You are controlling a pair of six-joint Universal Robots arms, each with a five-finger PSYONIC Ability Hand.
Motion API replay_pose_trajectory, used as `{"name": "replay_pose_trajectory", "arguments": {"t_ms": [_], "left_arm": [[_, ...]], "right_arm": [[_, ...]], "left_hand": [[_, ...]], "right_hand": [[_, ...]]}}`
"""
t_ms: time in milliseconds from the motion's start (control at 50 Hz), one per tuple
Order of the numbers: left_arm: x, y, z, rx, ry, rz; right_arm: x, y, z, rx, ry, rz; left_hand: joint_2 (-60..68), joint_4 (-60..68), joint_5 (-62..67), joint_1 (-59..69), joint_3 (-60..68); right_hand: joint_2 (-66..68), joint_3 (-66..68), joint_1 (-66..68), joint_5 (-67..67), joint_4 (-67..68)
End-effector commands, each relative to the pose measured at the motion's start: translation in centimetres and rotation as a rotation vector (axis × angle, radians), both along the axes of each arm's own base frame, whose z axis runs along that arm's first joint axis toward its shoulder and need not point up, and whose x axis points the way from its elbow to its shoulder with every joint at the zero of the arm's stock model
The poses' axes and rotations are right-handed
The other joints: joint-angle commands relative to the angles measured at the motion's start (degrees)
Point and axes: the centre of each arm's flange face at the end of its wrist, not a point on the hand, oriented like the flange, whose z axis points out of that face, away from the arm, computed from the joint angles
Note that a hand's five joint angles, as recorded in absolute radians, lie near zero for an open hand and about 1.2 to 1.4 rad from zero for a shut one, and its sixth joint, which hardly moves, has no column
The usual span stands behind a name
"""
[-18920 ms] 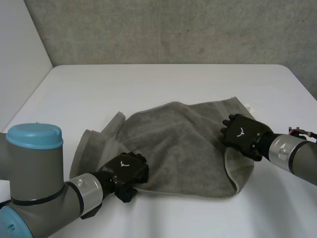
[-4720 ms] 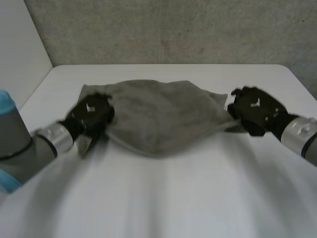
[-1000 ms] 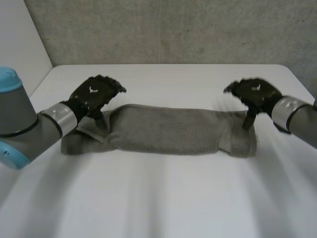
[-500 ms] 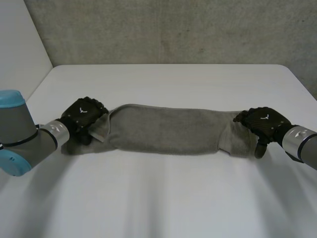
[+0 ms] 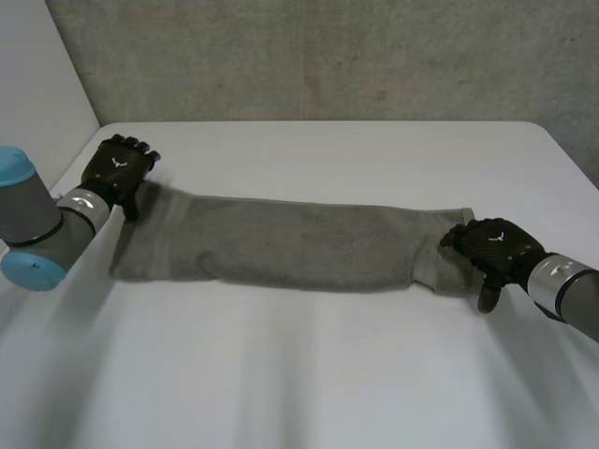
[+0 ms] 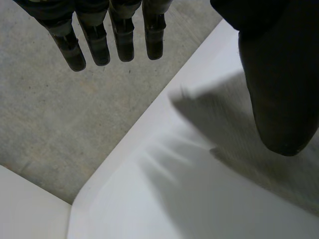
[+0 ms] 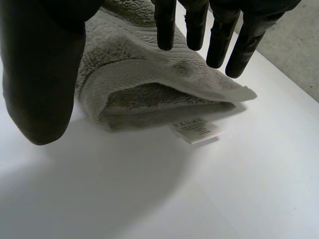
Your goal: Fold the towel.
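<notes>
The grey towel (image 5: 281, 243) lies as a long folded band across the middle of the white table (image 5: 318, 374). My left hand (image 5: 117, 170) hovers at the band's far left corner. In the left wrist view its fingers (image 6: 99, 45) are straight and hold nothing, and the towel's edge (image 6: 214, 119) lies beneath the thumb. My right hand (image 5: 493, 248) is over the band's right end. Its fingers (image 7: 219, 35) stand straight above the folded end of the towel (image 7: 134, 74), apart from the cloth. A white label (image 7: 195, 129) sticks out from under that end.
A concrete wall (image 5: 328, 56) runs behind the table's far edge, and a white panel (image 5: 37, 84) stands at the back left. The table's rounded far left corner (image 6: 94, 194) is close to my left hand. Bare tabletop stretches along the near side.
My left hand has swung outward and back to the far left corner, and the towel's bunched left end now lies flat, so the band is longer. The right hand has barely moved.
</notes>
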Motion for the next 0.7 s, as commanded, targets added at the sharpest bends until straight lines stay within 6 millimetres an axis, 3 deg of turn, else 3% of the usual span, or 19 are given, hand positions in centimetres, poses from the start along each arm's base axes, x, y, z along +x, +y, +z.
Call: {"name": "replay_pose_trajectory", "arguments": {"t_ms": [20, 220, 280, 380, 540, 700], "left_arm": [[-0.5, 1.5, -0.7, 0.077, 0.05, -0.014], [-0.4, 8.0, -0.6, 0.264, 0.062, -0.085], [-0.1, 8.7, -0.4, 0.289, 0.072, -0.095], [0.9, 11.6, 0.1, 0.378, 0.096, -0.109], [0.8, 13.7, 0.8, 0.4, 0.102, -0.113], [0.4, 13.9, 0.9, 0.418, 0.138, -0.11]], "right_arm": [[-0.1, 0.5, 0.3, -0.003, -0.002, -0.001], [-0.1, 1.0, 0.8, -0.066, -0.004, 0.002], [-0.2, 0.8, 0.8, -0.078, -0.005, 0.0], [-0.2, 0.6, 0.8, -0.097, -0.005, 0.001], [-0.1, 0.4, 0.3, -0.103, -0.006, 0.004], [0.0, 0.4, -0.1, -0.088, -0.008, 0.005]], "left_hand": [[-1.13, -3.22, 0.26, -3.71, -2.4], [-0.29, -3.22, 1.1, -2.87, -2.4], [-0.12, -3.22, 1.27, -2.7, -2.4], [0.04, -3.22, 1.43, -2.53, -2.4], [-0.46, -3.22, 0.93, -3.03, -2.4], [-0.63, -3.22, 0.76, -3.2, -2.4]], "right_hand": [[2.62, -2.88, 2.0, 1.77, -4.44], [8.66, -2.88, 8.04, 7.81, -4.44], [8.85, -2.88, 8.23, 7.99, -4.44], [13.21, -2.88, 12.59, 12.35, -4.44], [14.9, -2.88, 14.28, 14.05, -4.44], [14.9, -2.88, 14.28, 14.05, -4.44]]}}
